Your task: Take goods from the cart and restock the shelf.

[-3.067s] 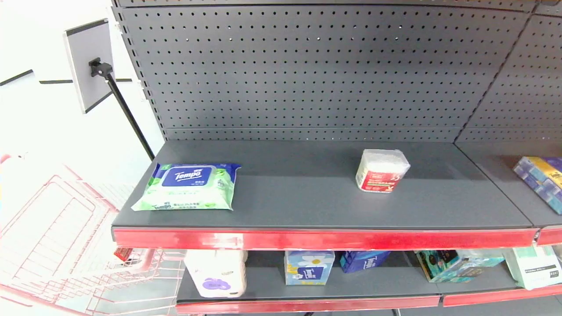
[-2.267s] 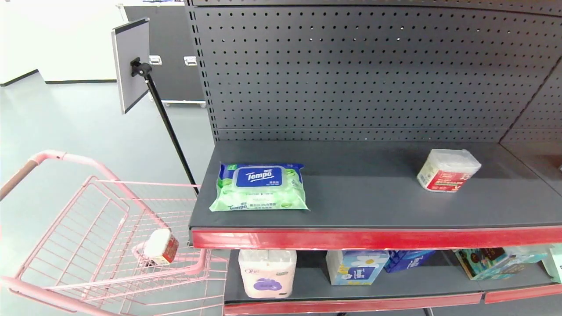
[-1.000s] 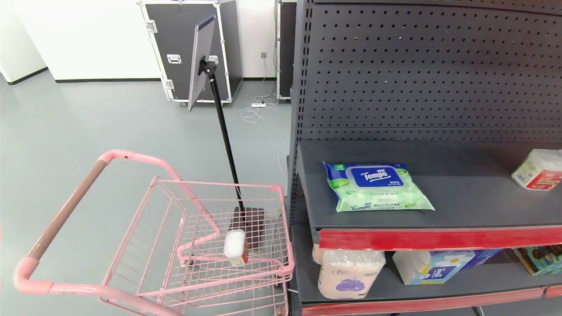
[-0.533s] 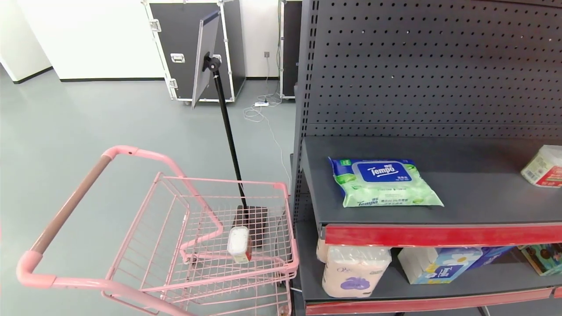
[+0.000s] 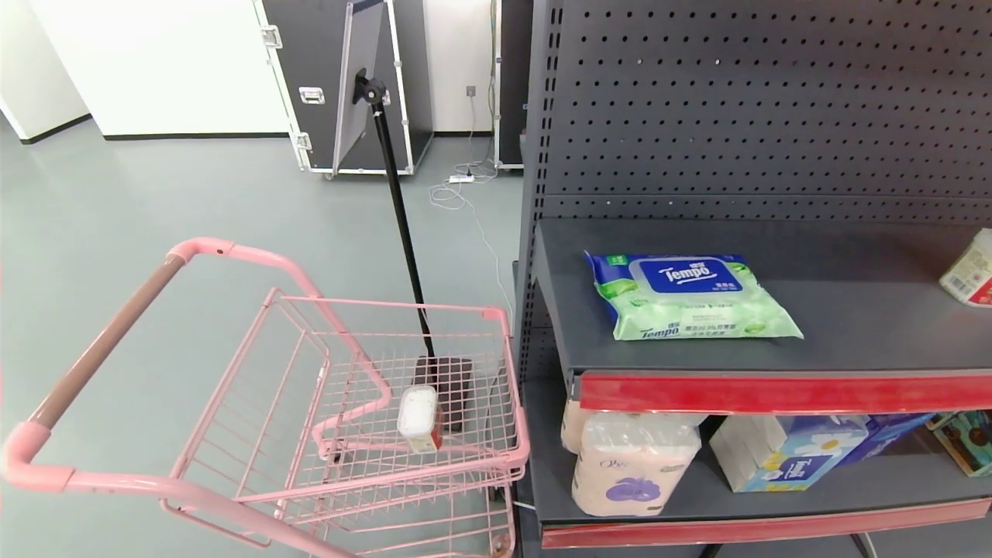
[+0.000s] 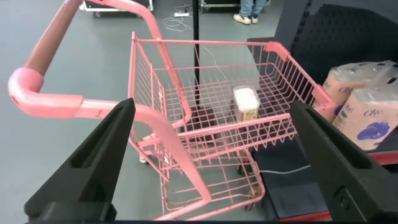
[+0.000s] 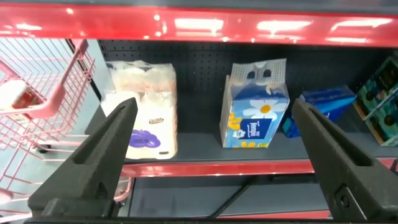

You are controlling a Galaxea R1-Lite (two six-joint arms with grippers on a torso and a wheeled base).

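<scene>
While the pink wire cart takes up the lower left of the head view, a small white-topped tub with a red label rests in its basket, at the end of the basket nearest the shelving and near the frame's lower middle. The cart's far end stands just beside the grey shelf, which runs from the centre to the right edge of the frame behind a red front strip. A green and blue wet-wipe pack lies flat on that shelf, right of centre, and a second tub is cut off by the right edge, well apart from the pack. On the lower shelf, at the lower right of the frame, a toilet-roll pack stands beside a blue tissue box. A black sign stand rises behind the cart in the upper middle.

In the left wrist view the left pincer has its two black fingers spread wide apart and grips nothing; the cart and its tub show between them. In the right wrist view the right pincer is likewise spread wide and bare, facing the lower shelf's toilet-roll pack and tissue box.
</scene>
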